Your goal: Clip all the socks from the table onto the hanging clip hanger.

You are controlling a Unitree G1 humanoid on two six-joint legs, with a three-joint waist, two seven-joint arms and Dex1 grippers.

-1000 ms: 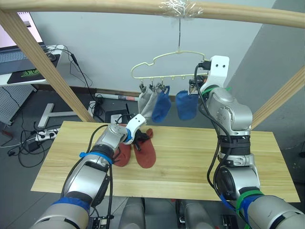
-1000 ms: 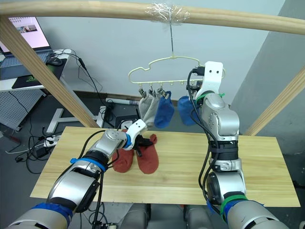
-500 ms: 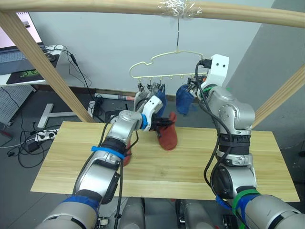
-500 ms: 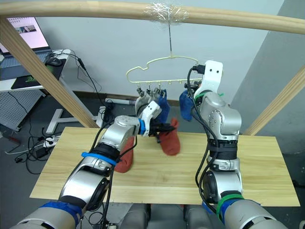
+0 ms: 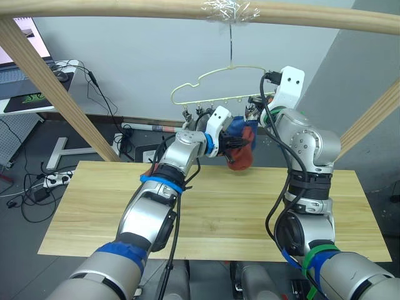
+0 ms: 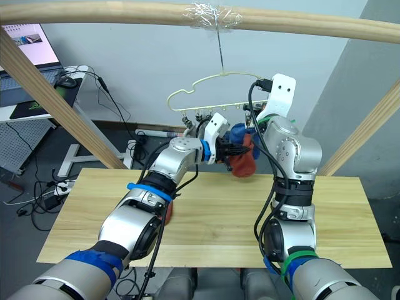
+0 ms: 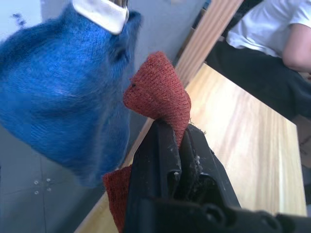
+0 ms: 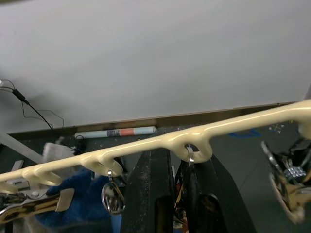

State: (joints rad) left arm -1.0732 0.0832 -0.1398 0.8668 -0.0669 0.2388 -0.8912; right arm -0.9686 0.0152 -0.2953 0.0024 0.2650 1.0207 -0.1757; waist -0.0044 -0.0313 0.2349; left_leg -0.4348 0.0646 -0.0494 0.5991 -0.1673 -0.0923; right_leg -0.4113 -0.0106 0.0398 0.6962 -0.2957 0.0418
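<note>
My left gripper (image 5: 232,145) is shut on a rust-red sock (image 5: 241,155) and holds it in the air just under the right end of the pale yellow-green clip hanger (image 5: 219,95). In the left wrist view the sock (image 7: 158,97) is pinched between the fingers, beside a hanging blue sock (image 7: 63,97). My right gripper (image 5: 252,116) is up at the hanger bar (image 8: 170,141), its black fingers (image 8: 153,194) closed around a silver clip (image 8: 190,156). Grey socks (image 5: 187,128) hang from the left clips. A second red sock (image 6: 167,214) lies on the table (image 5: 250,206), mostly hidden under my left arm.
Round wooden poles frame the space: one across the top (image 5: 125,9), slanted ones at left (image 5: 56,87) and right (image 5: 375,119). A desk with a laptop (image 5: 25,94) and floor cables lie behind the table at left. A person in a white shirt (image 7: 272,24) is beyond the table.
My left gripper has lifted the red sock off the table and carried it up and right to the hanger's right end. The right gripper has stayed at the hanger.
</note>
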